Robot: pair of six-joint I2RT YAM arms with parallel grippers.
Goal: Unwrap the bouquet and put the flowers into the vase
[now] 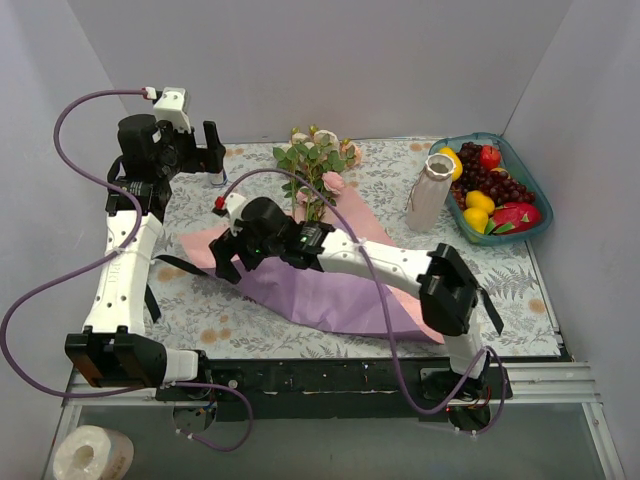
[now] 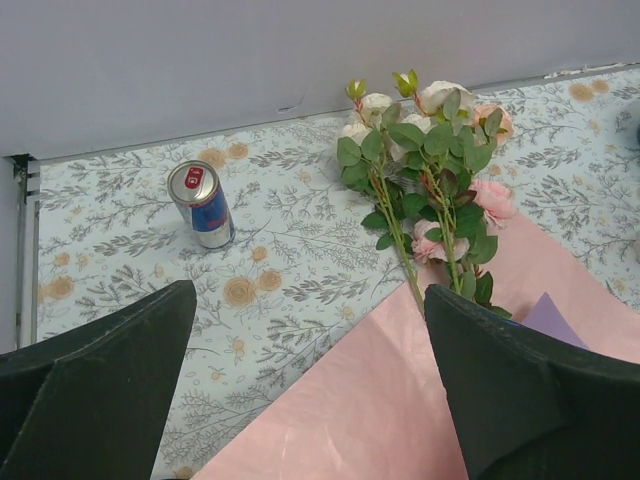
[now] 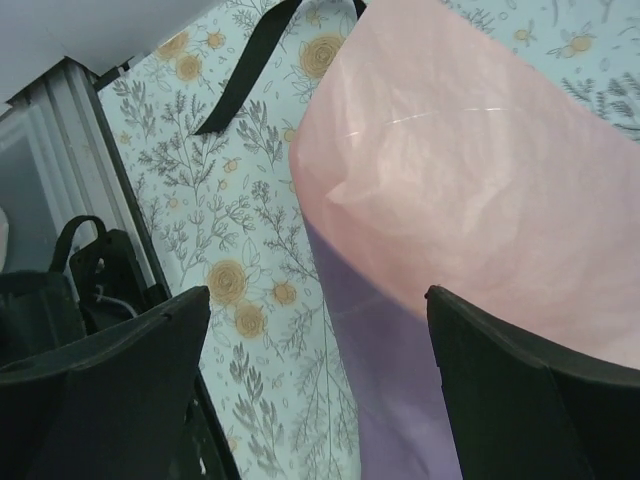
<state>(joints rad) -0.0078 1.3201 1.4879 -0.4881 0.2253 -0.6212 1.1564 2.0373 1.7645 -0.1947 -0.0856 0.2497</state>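
Pink-and-purple paper sheet (image 1: 330, 290) spread out, both grippers empty

Flowers (image 1: 315, 165) lie with stems on the sheet's far edge and blooms beyond it. Vase (image 1: 430, 195) stands upright near the sheet's far right. Right gripper (image 3: 320, 300) hovers over the sheet's left edge, jaws wide. Left gripper (image 2: 310, 290) hangs beyond the far-left corner, equally wide.

Pink-and-purple paper sheet (image 3: 450, 160), black ribbon (image 3: 245, 70), white-and-pink flowers (image 2: 420, 150), pale-blue floral-print tablecloth (image 2: 280, 250)

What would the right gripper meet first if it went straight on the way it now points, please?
Probably the paper sheet, whose pink and purple edge lies just ahead of the open right gripper; the depth is unclear.
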